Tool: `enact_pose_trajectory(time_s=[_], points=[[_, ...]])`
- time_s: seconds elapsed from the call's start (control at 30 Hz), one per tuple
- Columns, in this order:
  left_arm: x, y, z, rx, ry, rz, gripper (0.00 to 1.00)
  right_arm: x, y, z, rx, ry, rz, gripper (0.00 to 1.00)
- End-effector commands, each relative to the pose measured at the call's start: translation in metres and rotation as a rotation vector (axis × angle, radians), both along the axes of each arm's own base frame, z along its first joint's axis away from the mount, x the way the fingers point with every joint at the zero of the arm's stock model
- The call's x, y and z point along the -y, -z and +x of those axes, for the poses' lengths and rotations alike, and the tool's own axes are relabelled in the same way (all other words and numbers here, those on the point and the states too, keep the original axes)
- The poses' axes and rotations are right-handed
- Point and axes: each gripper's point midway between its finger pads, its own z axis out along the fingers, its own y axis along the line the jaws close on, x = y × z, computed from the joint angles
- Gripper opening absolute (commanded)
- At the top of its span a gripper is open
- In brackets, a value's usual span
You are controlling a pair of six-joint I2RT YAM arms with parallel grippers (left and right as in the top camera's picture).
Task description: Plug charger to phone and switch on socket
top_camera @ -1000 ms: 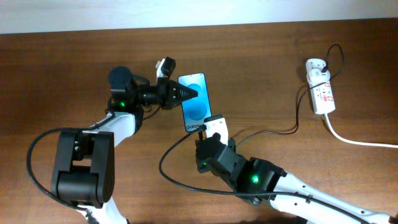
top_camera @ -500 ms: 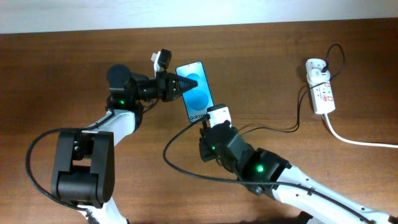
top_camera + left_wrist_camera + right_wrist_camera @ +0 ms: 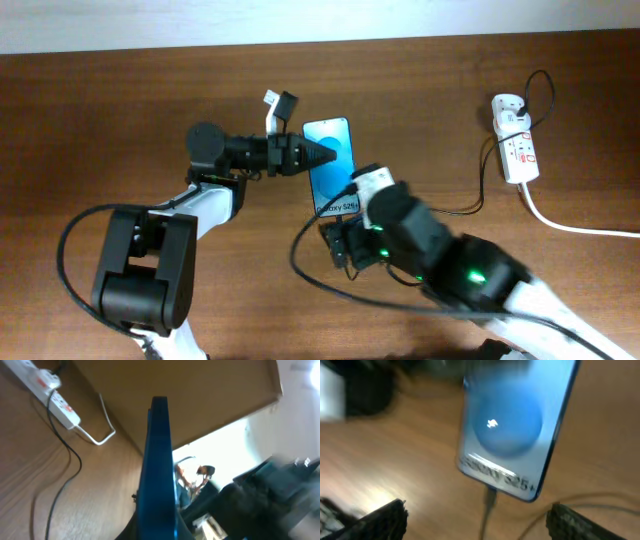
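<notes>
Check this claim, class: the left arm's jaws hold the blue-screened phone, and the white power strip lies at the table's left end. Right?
One slip: the overhead view shows the power strip at the right end of the table. The left gripper does hold the phone in its jaws.

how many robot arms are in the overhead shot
2. The left arm reaches in from the left, holding the phone; the right arm comes from the lower right, below the phone.
</notes>
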Motion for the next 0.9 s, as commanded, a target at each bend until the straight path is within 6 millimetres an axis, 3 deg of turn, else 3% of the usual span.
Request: enact_pose_trajectory(time_s=[0.0,0.1,0.17,0.23,0.3,0.37,0.43,0.47,0.5,0.53,0.6,0.67,0.7,0.77,0.87], points=[[0.001,-0.005,0.002,0.038,-0.029,-0.021,0.0,0.056,-0.07,-0.021,0.162,0.081,-0.003,0.99],[0.011,-0.012,0.008,0.019,-0.068,-0.048,0.0,0.107,-0.105,-0.047,0.288,0.177,0.044,0.99],[0.033,-0.024,0.009,-0.039,-0.096,-0.09,0.0,0.143,-0.129,-0.07,0.387,0.243,0.135,0.99],[0.061,-0.033,0.002,-0.088,-0.075,-0.107,0.0,0.175,-0.138,-0.086,0.42,0.35,0.228,0.99],[0.093,-0.042,-0.011,-0.112,-0.015,-0.096,0.0,0.193,-0.135,-0.098,0.421,0.396,0.264,0.99],[0.138,-0.048,-0.026,-0.106,0.057,-0.033,0.0,0.201,-0.128,-0.105,0.412,0.399,0.254,0.99],[0.169,-0.033,-0.021,-0.1,0.01,0.107,0.0,0.201,-0.124,-0.106,0.404,0.398,0.24,0.99],[0.172,-0.019,-0.011,-0.101,-0.051,0.203,0.0,0.202,-0.124,-0.106,0.403,0.398,0.238,0.99],[0.165,-0.001,0.001,-0.078,-0.127,0.337,0.0,0.204,-0.122,-0.106,0.402,0.408,0.226,0.99],[0.142,0.02,0.018,-0.056,-0.209,0.48,0.0,0.208,-0.119,-0.106,0.401,0.421,0.207,0.99],[0.112,0.035,0.036,-0.066,-0.26,0.547,0.0,0.212,-0.117,-0.105,0.401,0.437,0.188,0.99],[0.064,0.068,0.075,-0.113,-0.37,0.628,0.0,0.211,-0.117,-0.105,0.4,0.436,0.189,0.99],[0.051,0.09,0.092,-0.153,-0.384,0.624,0.0,0.211,-0.117,-0.105,0.4,0.436,0.189,0.99],[0.05,0.114,0.097,-0.172,-0.322,0.584,0.0,0.211,-0.117,-0.105,0.4,0.435,0.19,0.99],[0.046,0.17,0.098,-0.259,-0.252,0.568,0.0,0.211,-0.117,-0.105,0.392,0.446,0.203,0.99]])
